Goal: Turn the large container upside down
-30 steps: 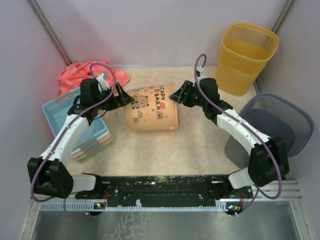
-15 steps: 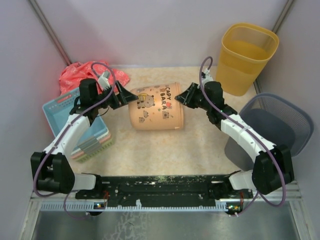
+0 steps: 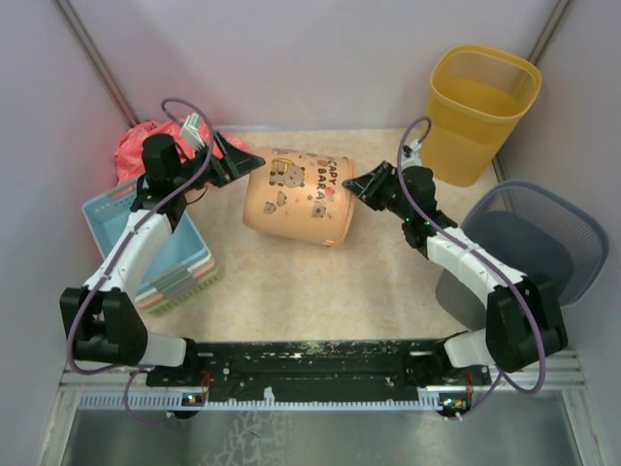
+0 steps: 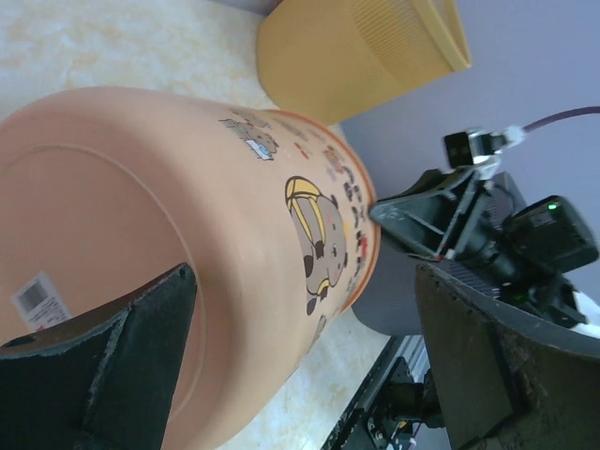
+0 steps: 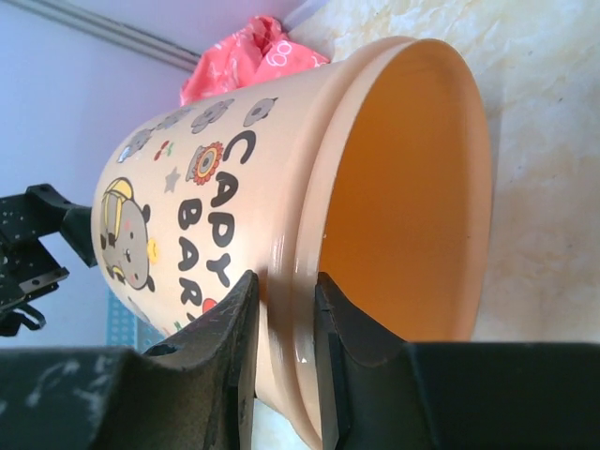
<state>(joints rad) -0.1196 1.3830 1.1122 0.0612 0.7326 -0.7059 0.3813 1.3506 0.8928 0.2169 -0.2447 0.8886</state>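
Top external view shows the large container [image 3: 296,199] held tipped on its side above the worktop [image 3: 320,291] between both arms, its rim pinched tight by the right jaws, its bottom between the wide-open left jaws.

Top cam overhead from near side, wrist cams close, opp ends of shared large container [image 4: 244,234]
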